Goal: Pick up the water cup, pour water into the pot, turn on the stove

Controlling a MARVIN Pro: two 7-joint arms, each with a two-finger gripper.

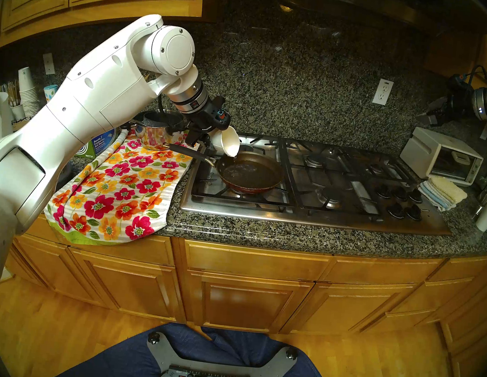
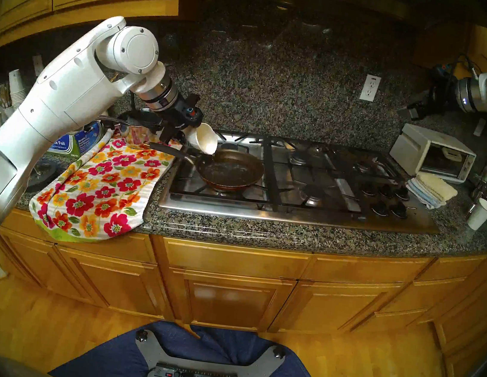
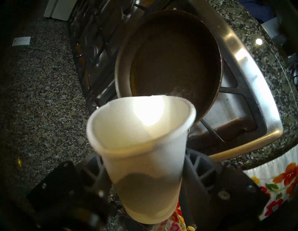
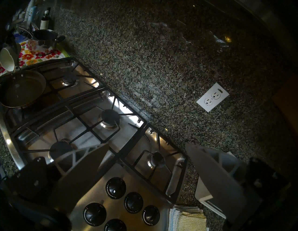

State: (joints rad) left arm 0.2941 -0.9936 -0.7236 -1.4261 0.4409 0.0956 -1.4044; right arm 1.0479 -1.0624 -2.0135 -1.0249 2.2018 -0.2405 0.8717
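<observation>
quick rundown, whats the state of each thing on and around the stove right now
water cup: tipped, pouring into the pan
frying pan: on front left burner, water inside
left gripper: shut on the cup
right gripper: open, empty, above the stove
knobs: untouched
saucepan: upright on the floral towel

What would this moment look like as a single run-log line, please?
left claw: shut on water cup | pouring into pan | right claw: open, empty
</observation>
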